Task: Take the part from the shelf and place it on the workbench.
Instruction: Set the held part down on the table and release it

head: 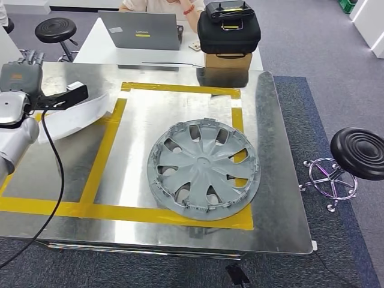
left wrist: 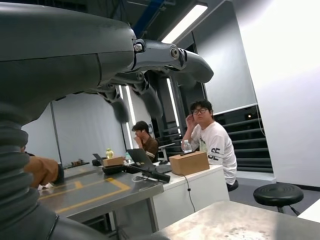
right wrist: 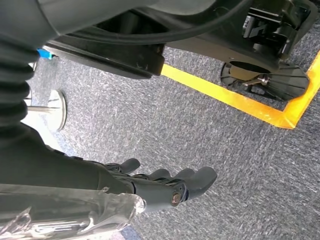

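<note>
Since the wheel cover (head: 204,169) already lies flat on the metal worktop (head: 281,198), overlapping the yellow tape outline (head: 102,157) that seems to mark its spot, both hands hold nothing: the right hand (right wrist: 162,182) hangs over carpet, fingers loosely extended, the left hand (left wrist: 151,75) raised, fingers apart. Beyond sit a laptop (head: 140,30) and black case (head: 228,27).
</note>
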You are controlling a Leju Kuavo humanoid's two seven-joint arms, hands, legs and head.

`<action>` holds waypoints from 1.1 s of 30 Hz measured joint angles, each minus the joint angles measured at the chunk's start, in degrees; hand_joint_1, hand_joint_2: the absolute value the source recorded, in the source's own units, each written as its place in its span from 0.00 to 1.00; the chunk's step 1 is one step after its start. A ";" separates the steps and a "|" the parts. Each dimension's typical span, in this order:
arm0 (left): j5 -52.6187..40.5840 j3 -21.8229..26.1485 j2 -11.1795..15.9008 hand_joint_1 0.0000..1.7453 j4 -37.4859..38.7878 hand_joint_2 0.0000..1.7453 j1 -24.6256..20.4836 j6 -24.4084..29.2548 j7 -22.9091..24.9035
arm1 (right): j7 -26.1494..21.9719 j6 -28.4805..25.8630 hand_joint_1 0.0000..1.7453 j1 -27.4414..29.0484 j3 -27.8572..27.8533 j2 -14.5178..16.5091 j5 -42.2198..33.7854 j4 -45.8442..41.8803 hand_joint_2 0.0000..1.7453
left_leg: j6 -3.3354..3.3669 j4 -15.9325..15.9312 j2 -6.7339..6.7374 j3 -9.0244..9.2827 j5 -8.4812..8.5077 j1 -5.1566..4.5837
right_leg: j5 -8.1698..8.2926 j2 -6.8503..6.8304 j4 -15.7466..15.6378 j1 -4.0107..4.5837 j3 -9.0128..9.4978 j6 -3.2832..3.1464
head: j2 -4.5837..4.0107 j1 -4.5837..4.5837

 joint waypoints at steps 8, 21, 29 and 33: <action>-0.63 0.02 -0.20 0.00 0.00 1.00 0.03 -0.10 0.28 | 0.01 0.00 0.00 -0.03 0.00 0.00 0.00 0.00 0.00 | 0.00 0.00 0.00 0.00 0.00 0.00 | 0.01 0.00 0.00 0.00 -0.01 -0.02 | 0.00 0.01; -0.64 1.39 -0.92 0.00 0.00 0.00 0.64 1.23 0.07 | -0.04 0.00 0.00 -0.04 0.00 0.00 0.12 0.00 0.00 | 0.00 0.00 0.01 0.00 0.00 0.00 | 0.02 0.01 0.00 0.00 -0.02 -0.03 | 0.00 0.00; -0.60 2.52 -1.21 0.00 0.00 0.00 1.45 1.87 0.17 | -0.06 0.00 0.00 -0.03 0.00 0.00 0.15 0.00 0.00 | 0.00 0.00 0.01 0.00 0.00 0.00 | 0.02 0.01 0.00 0.00 -0.02 -0.03 | 0.00 0.01; -0.15 2.92 -1.30 0.00 0.00 0.00 1.54 1.86 0.25 | -0.06 0.02 0.00 -0.02 0.00 0.00 0.17 0.00 0.00 | 0.07 0.07 0.00 -0.02 -0.10 -0.07 | 0.04 0.02 -0.08 -0.07 0.02 0.02 | 0.00 0.01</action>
